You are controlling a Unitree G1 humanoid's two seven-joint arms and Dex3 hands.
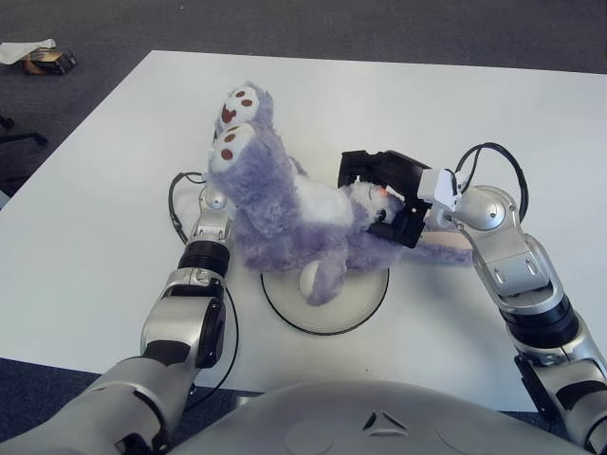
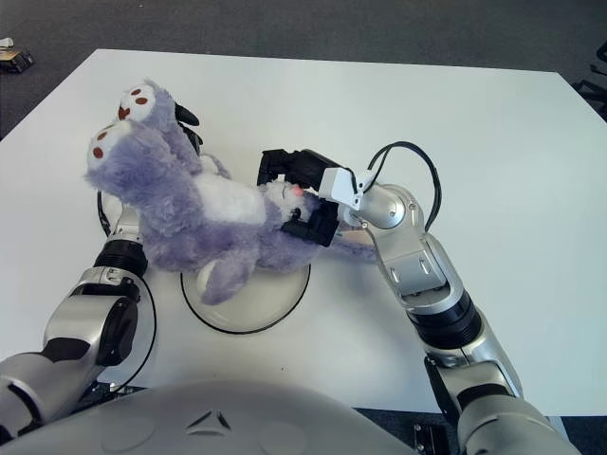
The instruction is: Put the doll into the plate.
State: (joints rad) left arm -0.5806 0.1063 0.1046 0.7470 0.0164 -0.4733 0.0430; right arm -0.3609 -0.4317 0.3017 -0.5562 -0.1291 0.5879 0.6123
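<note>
A purple plush doll (image 1: 285,204) with a white belly lies tilted over the white, black-rimmed plate (image 1: 356,303), feet up at the left and head to the right. One paw (image 1: 318,277) hangs down onto the plate. My right hand (image 1: 384,190) is shut around the doll's head from the right. My left hand (image 2: 183,121) is mostly hidden behind the doll's legs, with dark fingers showing beside a leg, gripping it. The doll's ear (image 1: 441,248) trails on the table under my right wrist.
The white table (image 1: 85,246) extends wide on all sides of the plate. Small items (image 1: 43,59) lie on the dark floor beyond the table's far left corner. Black cables loop at both wrists.
</note>
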